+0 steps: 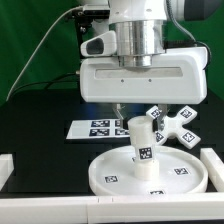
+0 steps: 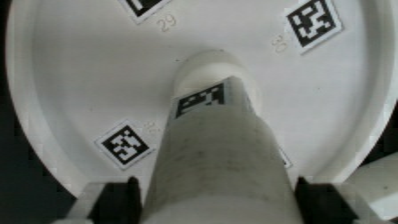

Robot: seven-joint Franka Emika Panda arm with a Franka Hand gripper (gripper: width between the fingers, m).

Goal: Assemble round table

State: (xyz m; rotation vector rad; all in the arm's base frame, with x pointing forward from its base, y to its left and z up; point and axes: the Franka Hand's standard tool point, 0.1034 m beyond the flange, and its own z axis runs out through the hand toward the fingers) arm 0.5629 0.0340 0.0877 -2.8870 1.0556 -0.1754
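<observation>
The large rimmed round disc lies flat at the table's front. The short cylinder leg stands upright on the disc's centre, a tag on its side. My gripper hangs straight above and is shut on the leg's upper end. In the wrist view the leg runs down to the disc, and my gripper has a black pad pressed against each side of it. The cross-shaped base lies behind the disc towards the exterior view's right.
The marker board lies flat behind the disc. A white bar stands at the exterior view's left edge and another at its right edge, close beside the disc.
</observation>
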